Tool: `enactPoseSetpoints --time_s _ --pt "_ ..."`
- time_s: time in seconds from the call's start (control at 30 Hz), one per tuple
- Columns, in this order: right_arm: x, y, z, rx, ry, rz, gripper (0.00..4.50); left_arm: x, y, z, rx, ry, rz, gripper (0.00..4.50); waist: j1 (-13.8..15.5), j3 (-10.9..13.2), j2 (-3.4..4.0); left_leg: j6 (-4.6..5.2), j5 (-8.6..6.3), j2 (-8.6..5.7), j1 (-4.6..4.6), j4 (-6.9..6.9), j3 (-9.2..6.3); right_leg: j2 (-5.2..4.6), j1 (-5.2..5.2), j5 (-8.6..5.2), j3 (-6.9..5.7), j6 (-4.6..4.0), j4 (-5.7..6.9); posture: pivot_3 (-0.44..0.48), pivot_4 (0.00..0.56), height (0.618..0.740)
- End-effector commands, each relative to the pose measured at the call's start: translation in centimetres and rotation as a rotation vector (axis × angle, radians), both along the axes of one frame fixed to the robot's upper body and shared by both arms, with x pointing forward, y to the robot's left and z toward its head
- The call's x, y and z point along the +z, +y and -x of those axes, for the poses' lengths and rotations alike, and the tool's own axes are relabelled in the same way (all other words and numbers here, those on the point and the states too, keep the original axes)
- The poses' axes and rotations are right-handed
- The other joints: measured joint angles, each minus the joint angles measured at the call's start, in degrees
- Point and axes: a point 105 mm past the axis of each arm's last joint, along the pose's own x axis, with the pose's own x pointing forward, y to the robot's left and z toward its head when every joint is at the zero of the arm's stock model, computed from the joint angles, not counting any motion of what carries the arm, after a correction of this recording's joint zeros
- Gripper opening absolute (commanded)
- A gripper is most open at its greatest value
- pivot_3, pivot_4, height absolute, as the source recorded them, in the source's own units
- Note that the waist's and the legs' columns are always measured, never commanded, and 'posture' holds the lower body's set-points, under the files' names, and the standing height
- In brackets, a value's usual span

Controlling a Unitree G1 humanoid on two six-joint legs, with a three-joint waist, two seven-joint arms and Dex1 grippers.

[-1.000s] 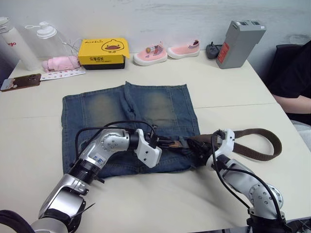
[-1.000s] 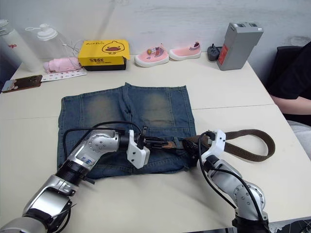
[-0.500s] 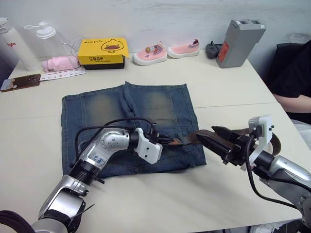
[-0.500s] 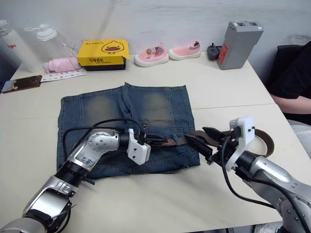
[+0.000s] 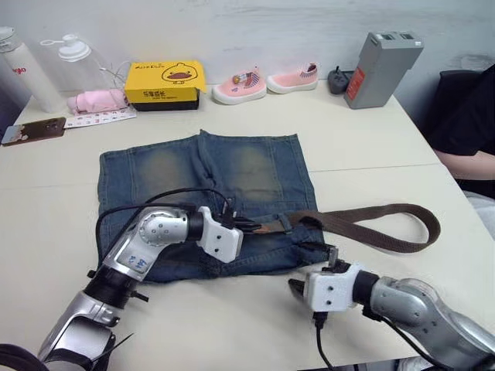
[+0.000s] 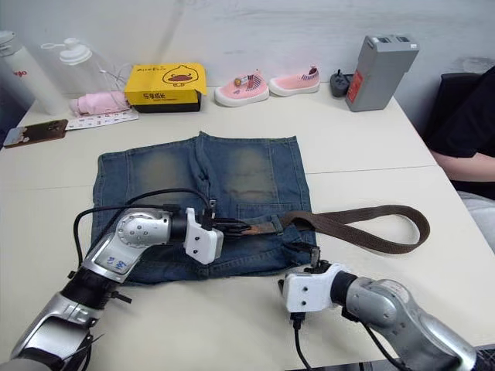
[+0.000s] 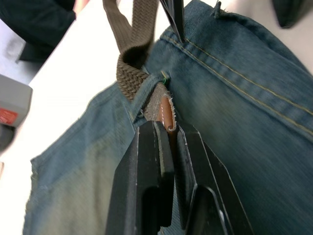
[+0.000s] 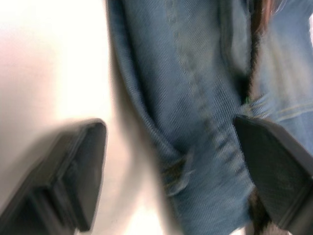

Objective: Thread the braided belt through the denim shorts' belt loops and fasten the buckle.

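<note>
While the left end effector [image 7: 166, 142] pinches the braided belt's tan tip [image 7: 166, 113] just past a belt loop [image 7: 146, 90], the wide-open right end effector [image 8: 171, 176] should pin the denim shorts [image 5: 232, 170] beside it.

Braided belt [image 7: 131, 78] tip through denim belt loop [image 7: 146, 88], in closed jaws.

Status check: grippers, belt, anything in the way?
Left gripper shut on belt tip at a loop. Right gripper open at shorts edge. Nothing blocking.
</note>
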Motion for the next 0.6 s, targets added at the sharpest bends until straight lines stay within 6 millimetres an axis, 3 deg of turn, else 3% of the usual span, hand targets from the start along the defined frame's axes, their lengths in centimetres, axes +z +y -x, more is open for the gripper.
enactPoseSetpoints --time_s 0.03,0.13,0.23,0.33,0.4,0.53,0.6 --pt "-2.3 -1.3 -1.7 -0.124 0.006 0.062 2.78 0.3 0.6 1.1 -0.006 -0.021 0.006 0.00 -0.1 0.0 -0.05 0.00 0.00 0.03 0.01 0.05 -0.06 0.02 0.06 0.00 -0.06 0.00 0.00 0.000 0.150 0.703" --pt "-2.3 -1.7 -2.6 -0.206 0.026 0.019 1.53 0.1 0.9 1.3 0.001 -0.022 -0.002 0.00 -0.1 0.0 -0.07 0.02 -0.04 0.02 0.03 0.27 -0.14 0.00 0.14 0.00 -0.05 -0.01 0.15 0.000 0.150 0.703" --pt "-2.2 -3.8 -3.6 -0.301 0.022 0.031 0.05 0.1 1.1 1.3 0.006 -0.026 -0.007 0.00 0.3 0.0 -0.06 0.03 -0.04 -0.01 0.02 0.31 -0.18 -0.08 0.14 0.00 -0.04 -0.01 0.27 0.000 0.150 0.703" --pt "-1.9 -8.0 -4.7 -0.436 0.006 0.089 0.05 0.1 1.1 1.4 0.006 -0.036 -0.010 0.00 1.3 0.0 -0.06 0.06 -0.07 -0.03 0.02 0.33 -0.16 -0.16 0.13 0.00 -0.04 -0.01 0.31 0.000 0.150 0.703" --pt "-1.8 -9.9 -5.0 -0.485 0.005 0.115 0.05 0.1 1.1 1.5 -0.003 -0.048 -0.015 0.00 1.7 0.0 -0.06 0.11 -0.09 -0.05 0.01 0.35 -0.16 -0.23 0.14 0.00 -0.04 -0.01 0.32 0.000 0.150 0.703" --pt "-1.8 -10.7 -4.9 -0.488 0.012 0.142 0.05 0.5 1.1 1.7 -0.013 -0.073 -0.013 0.00 2.3 0.0 -0.06 0.17 -0.12 -0.11 -0.01 0.41 -0.15 -0.26 0.17 0.02 -0.04 0.02 0.31 0.000 0.150 0.703" --pt "-2.1 -10.0 -4.7 -0.473 0.033 0.124 0.05 0.6 1.3 1.5 -0.007 -0.084 -0.019 0.00 2.3 0.0 -0.06 0.18 -0.13 -0.12 -0.01 0.41 -0.14 -0.24 0.17 0.02 -0.05 0.02 0.32 0.000 0.150 0.703"
